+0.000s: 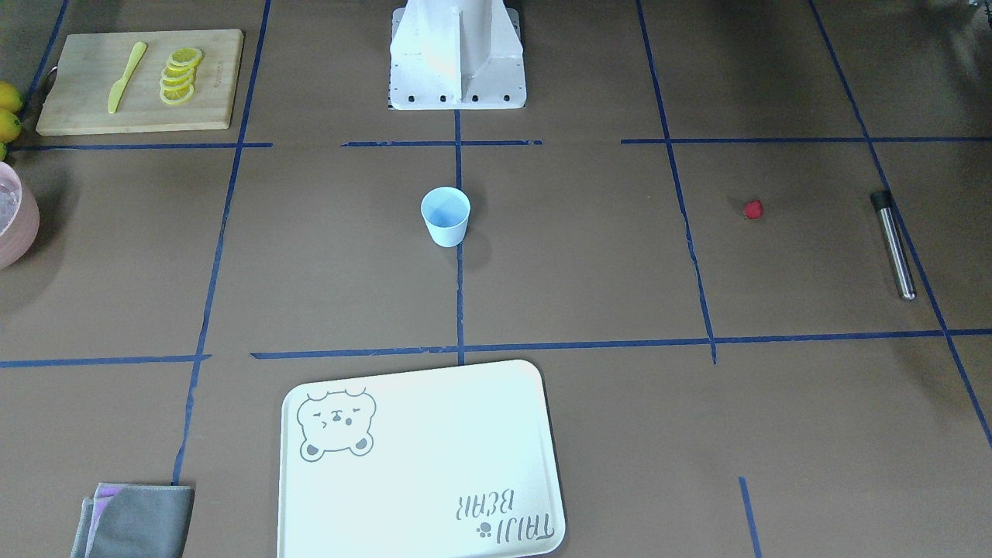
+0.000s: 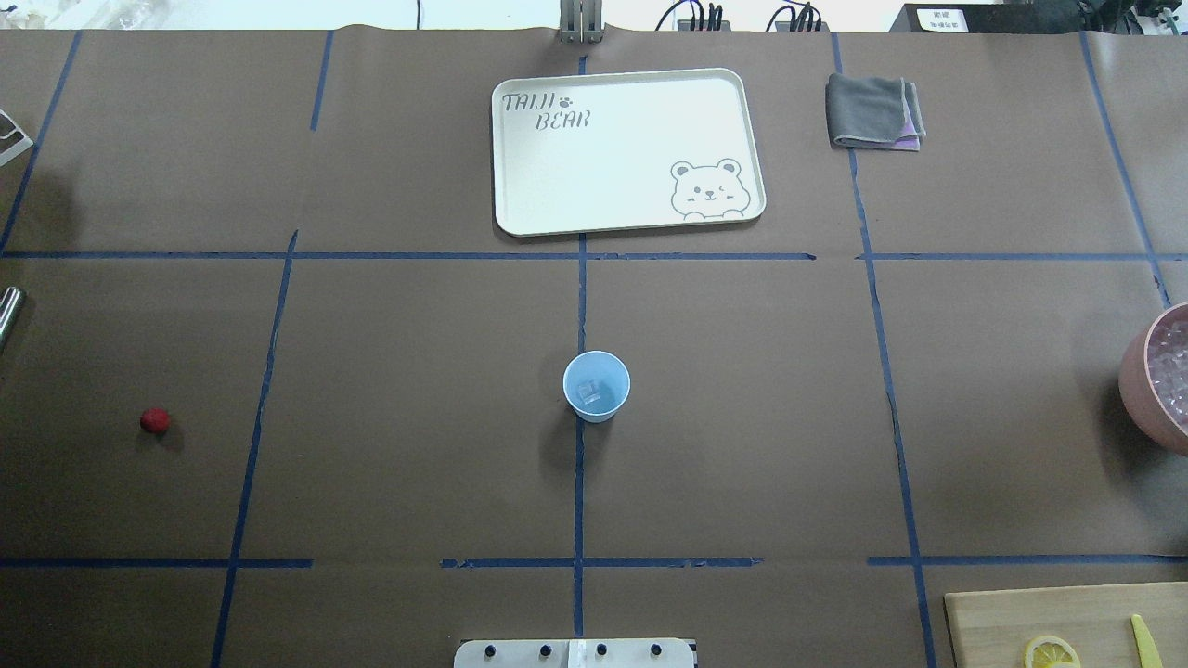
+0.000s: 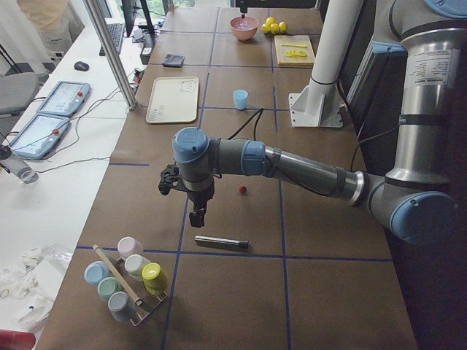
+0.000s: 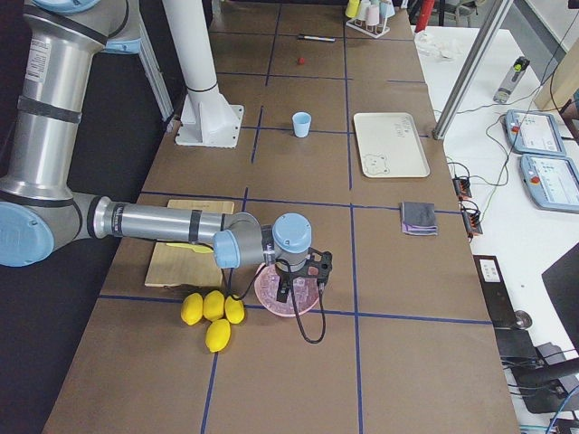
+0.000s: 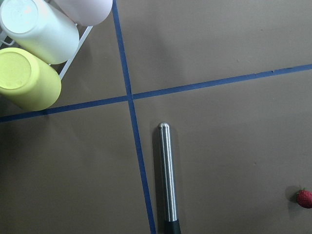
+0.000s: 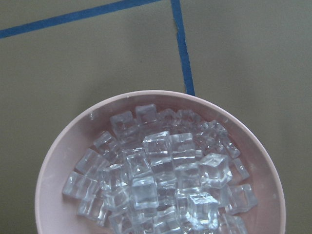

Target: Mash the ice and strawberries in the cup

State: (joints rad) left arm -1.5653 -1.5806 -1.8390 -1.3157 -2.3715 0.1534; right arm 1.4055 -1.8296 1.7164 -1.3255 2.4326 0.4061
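Closest to the robot's base on its right, the wooden cutting board (image 1: 93, 85) carries a fanned row of overlapping lemon slices (image 1: 180, 76) and one yellow knife (image 1: 125, 76). Four whole lemons (image 4: 213, 312) sit just off the board's end.

Next out, and here's the centre of things: one cup (image 2: 596, 386), pale blue and tapered, upright on a blue tape line in the middle of the brown table (image 2: 418, 371). One chunk of ice (image 2: 589, 391) lies in its bottom, clear and bluish.

On the same row, well off to the robot's left, sits the single strawberry (image 2: 155, 420), tiny, round and bright red, on the bare table. It's well apart from the cup, with a tape line between them.

Just beyond it lies one steel rod (image 1: 893, 244) with a black end, flat along another tape line. The left gripper (image 3: 197, 217) hovers right above it; open or closed, I cannot tell. A rack of pastel cups (image 3: 128, 277) stands past the rod.

Over on the right end, the pink bowl (image 2: 1137, 380) is heaped with ice cubes (image 6: 161, 180). The right gripper (image 4: 291, 287) hangs over it, its jaw width unreadable too.

Farthest out are one cream bear tray (image 2: 631, 158) and one folded grey cloth (image 2: 872, 111).
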